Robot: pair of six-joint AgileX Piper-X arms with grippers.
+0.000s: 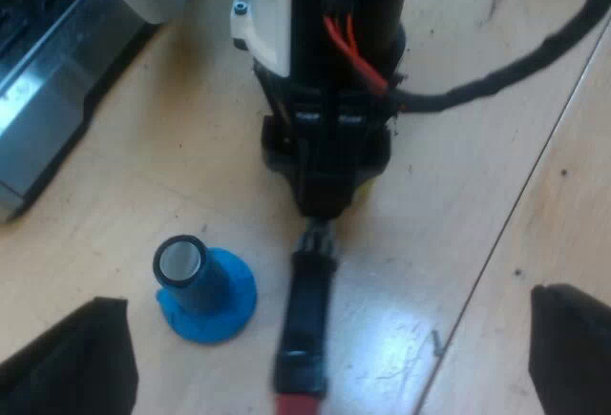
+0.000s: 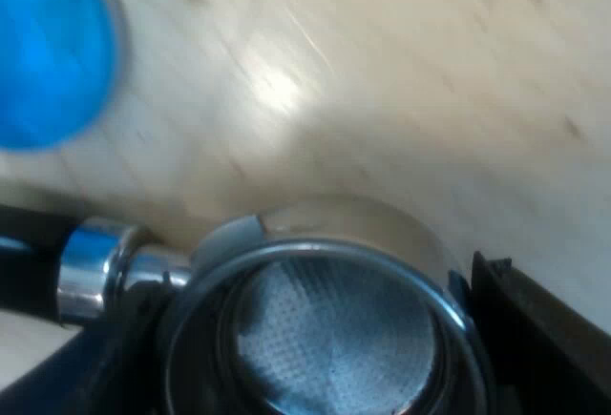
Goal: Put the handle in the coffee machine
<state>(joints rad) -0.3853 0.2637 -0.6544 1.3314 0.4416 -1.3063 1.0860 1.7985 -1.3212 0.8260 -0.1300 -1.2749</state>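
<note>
Right end effector (image 2: 310,334) is clamped around the basket of the metal holder (image 2: 334,358), judged a carrying grip; left end effector (image 1: 320,353) is held wide above the red-ended handle, standing clear.

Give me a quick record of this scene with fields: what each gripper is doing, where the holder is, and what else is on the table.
left gripper: open, hovering above the red-ended handle
right gripper: shut on the holder at its metal basket
holder: down at the table, basket looks empty
tamper: blue, standing on the table beside the handle, not touching it
coffee machine: metal tray in view, apart from the holder
task status: handle not yet in the machine
</note>
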